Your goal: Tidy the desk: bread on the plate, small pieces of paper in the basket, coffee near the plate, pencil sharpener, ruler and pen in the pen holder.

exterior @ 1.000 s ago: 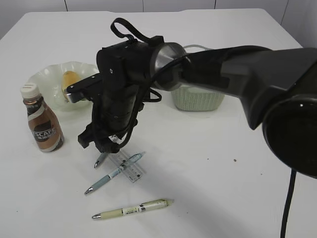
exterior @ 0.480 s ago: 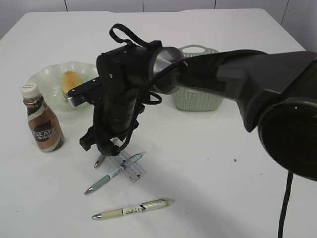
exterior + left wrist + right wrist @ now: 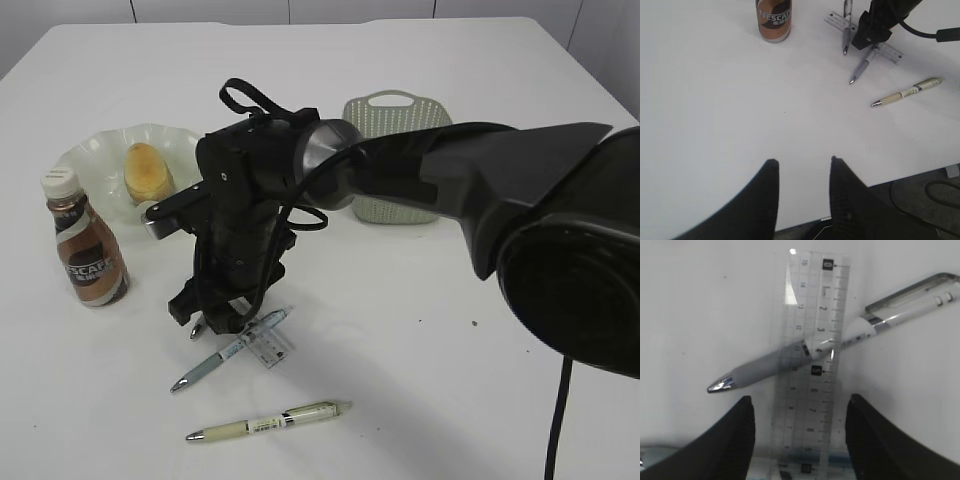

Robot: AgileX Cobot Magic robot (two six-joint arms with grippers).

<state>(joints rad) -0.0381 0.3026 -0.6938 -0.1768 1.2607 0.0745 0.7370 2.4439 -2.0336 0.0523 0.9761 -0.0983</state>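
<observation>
Over ruler [image 3: 812, 365], mid-desk: right gripper [image 3: 799, 432] poised, jaws apart astride it.
Ruler clear, thin, stiff, slick, judged v. light; lies over grey pen [image 3: 830, 342]; best taken across long edges; left gripper [image 3: 801, 172] idle, jaws apart, empty.

Right gripper [image 3: 215, 318] low over ruler [image 3: 812, 365], jaws spread either side; grey pen [image 3: 830, 342] lies under ruler between them. Second pen [image 3: 846, 27] just beside. Coffee bottle [image 3: 84, 240] and plate [image 3: 95, 155] crowd left. Bench [image 3: 450, 340] open on right; cream pen [image 3: 270, 421] apart near front edge.
</observation>
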